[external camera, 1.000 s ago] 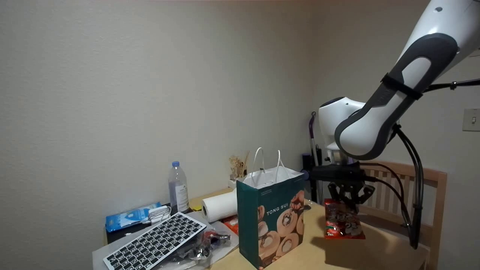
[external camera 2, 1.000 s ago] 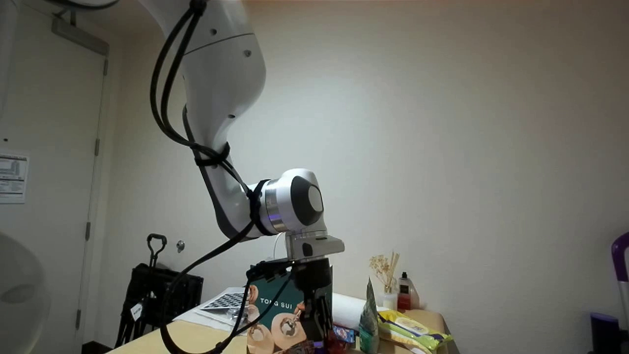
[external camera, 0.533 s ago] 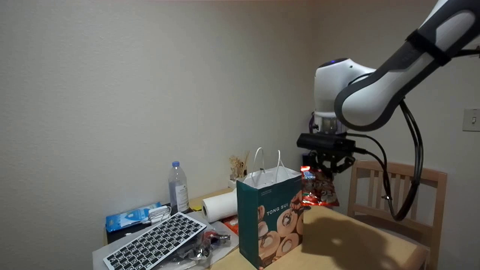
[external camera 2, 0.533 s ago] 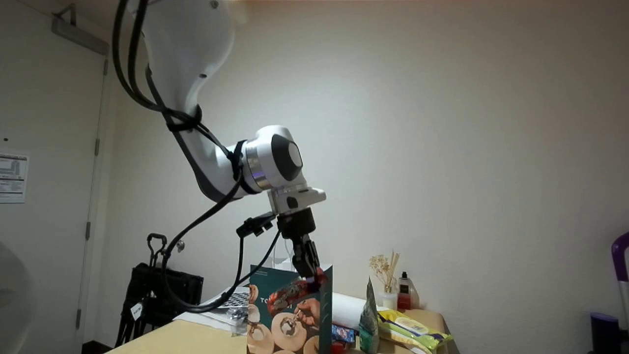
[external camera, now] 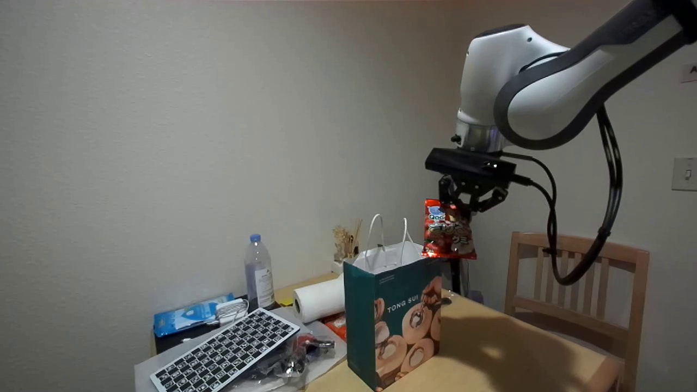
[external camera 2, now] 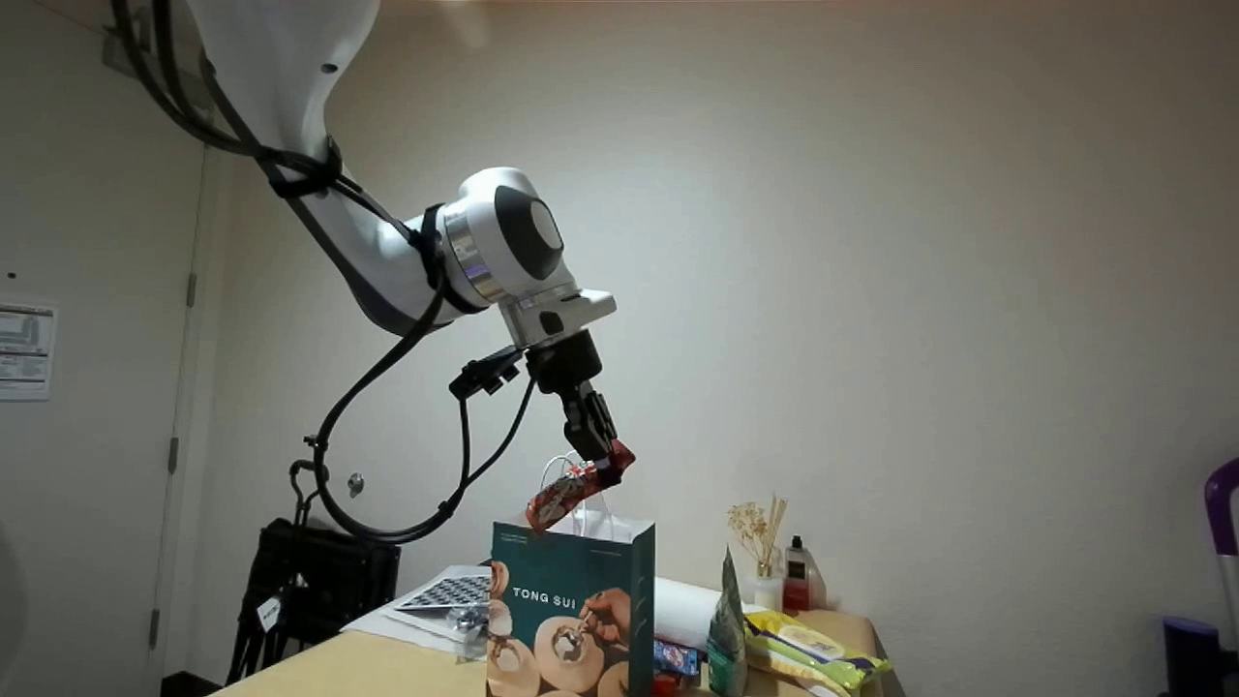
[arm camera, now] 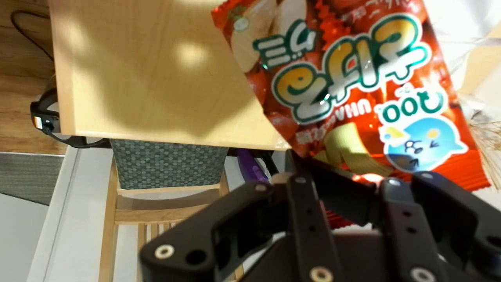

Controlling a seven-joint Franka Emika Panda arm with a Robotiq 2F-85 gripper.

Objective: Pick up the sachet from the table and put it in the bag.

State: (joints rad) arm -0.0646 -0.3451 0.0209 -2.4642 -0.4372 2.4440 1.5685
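Your black two-fingered pincer (external camera 2: pixel 608 467) holds the flat, glossy red-orange sachet (external camera: pixel 449 234); lower than the pincer, the boxy teal paper bag (external camera: pixel 400 313) stands on the tan wooden table (external camera: pixel 468 373).

One tool (external camera 2: pixel 608 472) holding one red sachet (external camera: pixel 447 237). One teal paper bag (external camera: pixel 392 321), two white handles (external camera: pixel 403 238). One worktop (external camera: pixel 457 375), one slatted chair (external camera: pixel 572 317), one light switch (external camera: pixel 684 174). One blue-capped bottle (external camera: pixel 258 277) plus one black-capped bottle (external camera 2: pixel 796 583), making two. One white roll (external camera: pixel 320 299), one patterned board (external camera: pixel 226 351), one green pouch (external camera 2: pixel 726 634), one pale jar (external camera 2: pixel 765 589). Other red packaging (external camera: pixel 337 325): count unclear.
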